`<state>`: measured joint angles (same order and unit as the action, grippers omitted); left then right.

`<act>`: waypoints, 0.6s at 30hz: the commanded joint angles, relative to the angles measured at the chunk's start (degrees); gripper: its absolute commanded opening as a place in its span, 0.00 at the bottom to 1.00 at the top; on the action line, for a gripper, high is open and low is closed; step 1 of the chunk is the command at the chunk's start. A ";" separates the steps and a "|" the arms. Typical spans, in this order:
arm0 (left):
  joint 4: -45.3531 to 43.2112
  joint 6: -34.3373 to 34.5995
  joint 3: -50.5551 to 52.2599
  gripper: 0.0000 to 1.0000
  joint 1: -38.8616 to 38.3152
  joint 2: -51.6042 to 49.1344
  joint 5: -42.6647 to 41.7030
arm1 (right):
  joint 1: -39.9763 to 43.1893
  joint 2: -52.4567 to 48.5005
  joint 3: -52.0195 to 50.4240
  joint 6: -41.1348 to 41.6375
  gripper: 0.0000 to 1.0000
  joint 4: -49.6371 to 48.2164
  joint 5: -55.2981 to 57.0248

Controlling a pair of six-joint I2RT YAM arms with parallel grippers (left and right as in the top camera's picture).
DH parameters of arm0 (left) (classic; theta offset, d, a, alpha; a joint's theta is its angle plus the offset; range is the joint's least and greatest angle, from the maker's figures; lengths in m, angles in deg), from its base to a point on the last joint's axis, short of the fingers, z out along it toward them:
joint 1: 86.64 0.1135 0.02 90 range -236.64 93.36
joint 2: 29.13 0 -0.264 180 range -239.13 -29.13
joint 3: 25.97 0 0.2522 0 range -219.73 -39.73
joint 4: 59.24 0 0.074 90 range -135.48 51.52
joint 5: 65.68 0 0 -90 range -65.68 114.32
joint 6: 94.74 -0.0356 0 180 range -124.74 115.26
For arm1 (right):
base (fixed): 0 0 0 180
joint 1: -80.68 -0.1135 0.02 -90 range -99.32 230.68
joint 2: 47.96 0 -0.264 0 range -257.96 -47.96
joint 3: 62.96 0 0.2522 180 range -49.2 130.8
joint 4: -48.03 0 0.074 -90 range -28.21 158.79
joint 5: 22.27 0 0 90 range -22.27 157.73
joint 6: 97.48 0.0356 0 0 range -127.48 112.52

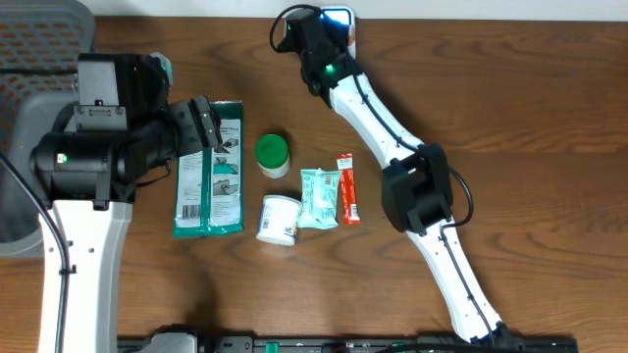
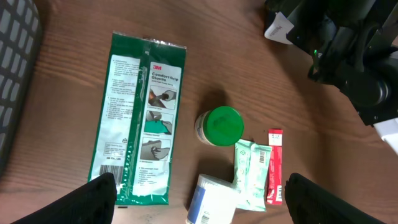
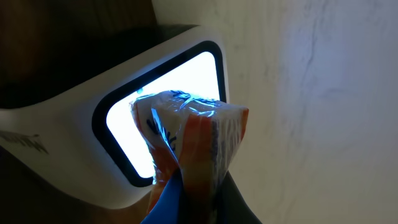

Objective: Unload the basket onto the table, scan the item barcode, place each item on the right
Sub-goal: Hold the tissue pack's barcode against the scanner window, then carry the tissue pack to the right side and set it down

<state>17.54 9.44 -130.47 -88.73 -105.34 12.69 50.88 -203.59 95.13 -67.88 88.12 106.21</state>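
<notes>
My right gripper (image 3: 198, 208) is shut on the item, a crinkly orange-and-white plastic packet (image 3: 202, 134). It holds the packet upright right in front of the white scanner (image 3: 62, 162), against its lit window (image 3: 124, 127). In the overhead view that gripper (image 1: 299, 37) is at the table's far edge beside the glowing scanner (image 1: 339, 17), and the packet is hidden. No barcode shows on the packet. My left gripper (image 1: 201, 123) hovers open over the left of the table with nothing between its fingers (image 2: 93, 199).
On the table lie a green flat package (image 1: 208, 169), a green-lidded jar (image 1: 272, 155), a white tub (image 1: 279, 219) on its side, a mint-green packet (image 1: 318, 197) and a red stick pack (image 1: 347, 188). A grey mesh basket (image 1: 39, 49) stands at the far left.
</notes>
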 commanded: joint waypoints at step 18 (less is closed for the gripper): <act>0.15 0.09 0.22 0.86 -0.13 0.22 0.37 | 0.33 1.70 0.96 4.52 0.01 -3.98 2.43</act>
<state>17.54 9.44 -130.47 -88.75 -105.34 12.69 51.23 -203.59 95.44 -65.92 83.59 107.04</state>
